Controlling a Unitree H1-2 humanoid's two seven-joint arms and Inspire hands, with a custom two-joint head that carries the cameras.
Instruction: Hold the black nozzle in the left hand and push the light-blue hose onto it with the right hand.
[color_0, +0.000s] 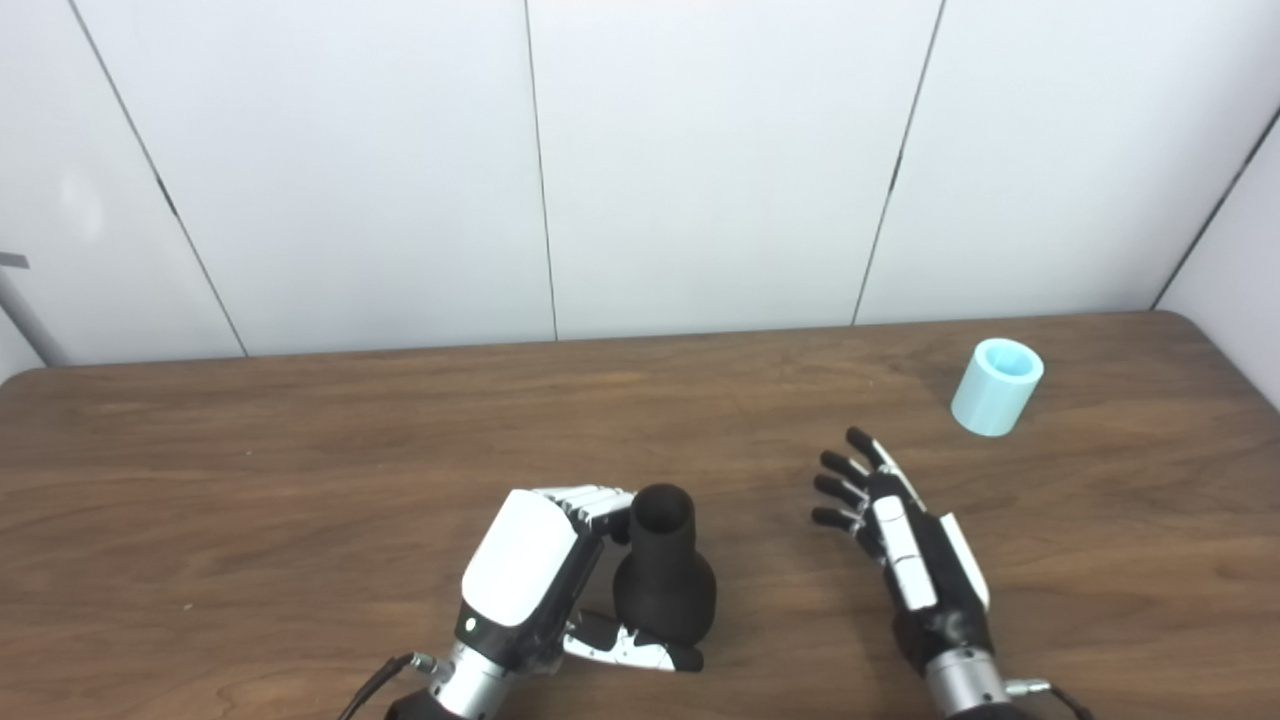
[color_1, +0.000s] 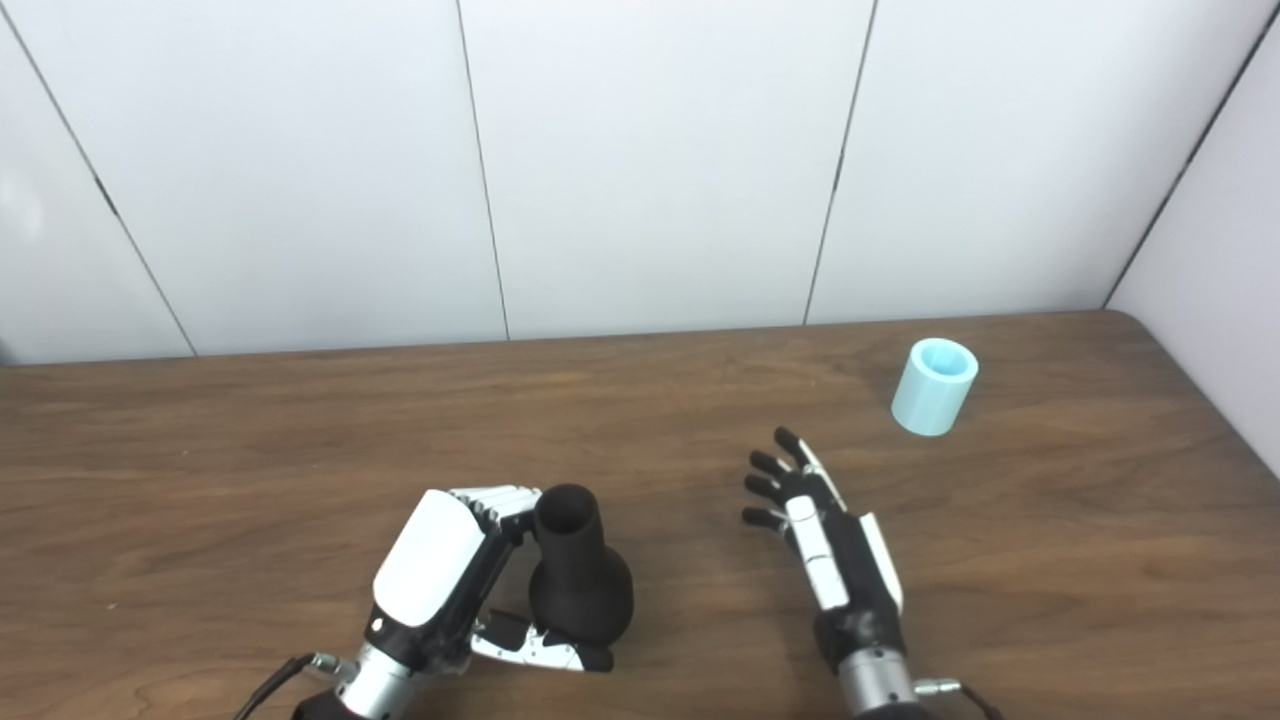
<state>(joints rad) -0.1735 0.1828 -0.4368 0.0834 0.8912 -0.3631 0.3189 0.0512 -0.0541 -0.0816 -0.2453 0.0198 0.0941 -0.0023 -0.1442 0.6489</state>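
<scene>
Closest to the camera, the left hand wraps around the black nozzle, fingers curled against its narrow neck and thumb lying along its wide base. That nozzle stands upright on the wooden table with its open mouth facing up. Right of the nozzle, well apart from it, the right hand hangs with fingers spread, holding nothing. Far beyond and right of the nozzle, the light-blue hose stands alone near the table's back edge.

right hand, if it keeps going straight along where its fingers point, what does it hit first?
Likely nothing: the right hand points up-left over bare table; the light-blue hose sits off to its right. Depth unclear.
</scene>
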